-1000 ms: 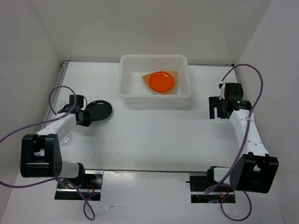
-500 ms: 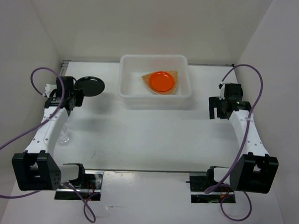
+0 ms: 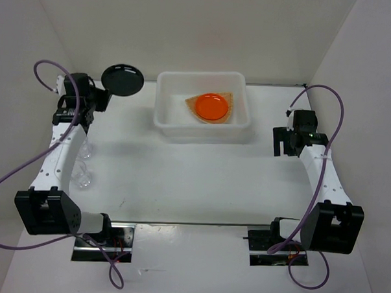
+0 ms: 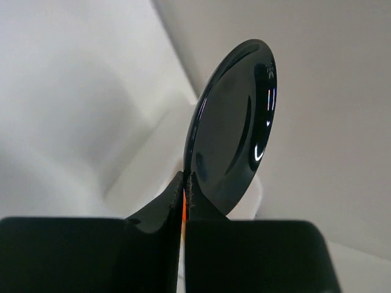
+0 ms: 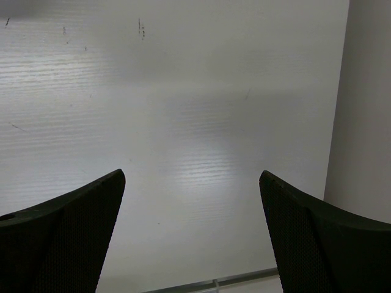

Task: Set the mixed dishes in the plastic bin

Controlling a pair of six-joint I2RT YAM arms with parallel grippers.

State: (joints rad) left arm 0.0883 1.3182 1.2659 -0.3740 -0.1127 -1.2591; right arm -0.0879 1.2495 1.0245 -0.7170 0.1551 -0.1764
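My left gripper (image 3: 100,98) is shut on the rim of the small round black plate (image 3: 122,80) and holds it in the air, left of the plastic bin (image 3: 163,111). In the left wrist view the black plate (image 4: 235,128) stands on edge between my closed fingers (image 4: 165,210), with the bin's white wall (image 4: 146,165) behind. The orange plate (image 3: 211,106) lies on the tan woven fan-shaped plate (image 3: 191,103) inside the bin. Two clear cups (image 3: 84,178) stand by the left arm. My right gripper (image 3: 284,141) is open and empty, right of the bin, over bare table (image 5: 183,122).
White walls close in the table on the left, back and right. A metal strip (image 3: 199,222) runs along the table's near edge. Purple cables loop from both arms.
My left gripper lifted the black plate off the table at the left and carried it up and back toward the far left corner. The right arm has not moved.
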